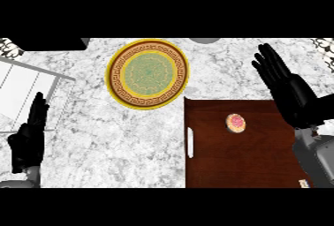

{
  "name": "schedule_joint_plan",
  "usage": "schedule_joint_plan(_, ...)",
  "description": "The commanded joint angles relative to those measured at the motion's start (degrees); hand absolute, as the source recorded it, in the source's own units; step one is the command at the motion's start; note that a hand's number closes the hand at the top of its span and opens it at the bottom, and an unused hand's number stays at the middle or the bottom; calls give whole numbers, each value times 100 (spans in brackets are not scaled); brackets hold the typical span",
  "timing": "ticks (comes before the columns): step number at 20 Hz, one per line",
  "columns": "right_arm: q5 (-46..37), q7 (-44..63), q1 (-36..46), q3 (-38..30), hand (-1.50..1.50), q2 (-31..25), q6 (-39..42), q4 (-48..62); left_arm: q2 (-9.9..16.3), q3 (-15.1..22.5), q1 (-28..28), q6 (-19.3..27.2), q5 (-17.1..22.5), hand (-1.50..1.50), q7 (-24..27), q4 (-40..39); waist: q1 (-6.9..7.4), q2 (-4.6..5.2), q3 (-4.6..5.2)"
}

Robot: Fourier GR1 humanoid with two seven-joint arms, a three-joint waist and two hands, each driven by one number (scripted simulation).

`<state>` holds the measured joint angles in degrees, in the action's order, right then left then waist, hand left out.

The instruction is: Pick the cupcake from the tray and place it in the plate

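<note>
Item 1: cupcake (236, 122), pink-topped w/ pale rim, sat on tray, in its far half, roughly mid-width. Nothing touched it.

Item 2: tray (261, 163), dark brown wood, rect., occupied right-near part of counter; white handle (190, 143) on its left edge.

Item 3: plate (147, 73), round, yellow rim, brown patterned band, green centre. Lay on counter far-left of tray, just beside tray's far-left corner; bare, no cupcake on it.

Item 4: right robot hand (282, 77), black, fingers straight and spread, i.e. open, holding nothing. Positioned over far-right corner of tray, to the right of and beyond cupcake, apart from it. Grey forearm (316, 154) came in from lower right.

Item 5: left robot hand (29, 132), black, at left edge, fingers straight, pointing far, open, holding nothing; well apart from plate and tray.

Item 6: counter (111, 141), white-grey marble. White rack-like fixture (26, 86) at far left; dark object (52, 43) at far-left edge, type unclear.
</note>
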<state>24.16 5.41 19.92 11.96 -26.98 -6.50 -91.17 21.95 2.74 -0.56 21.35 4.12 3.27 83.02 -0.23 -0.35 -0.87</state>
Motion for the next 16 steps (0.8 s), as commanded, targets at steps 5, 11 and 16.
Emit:
schedule_joint_plan(5, 1678, -239, 45, -1358, -150, 1214, -522, -20, 645, 80, 309, -528, -318, 0, 316, 249, 8, 47, 69)
schedule_joint_plan(11, -451, -1461, -1047, -1209, -150, 1463, -2735, -606, 630, 322, 686, -816, -259, 0, 215, 358, -185, -33, 89)
schedule_joint_plan(16, -871, -2275, -2087, -541, -150, 2514, -3296, -1612, 605, 290, 1100, -851, -349, 0, 542, 570, 0, 0, 87)
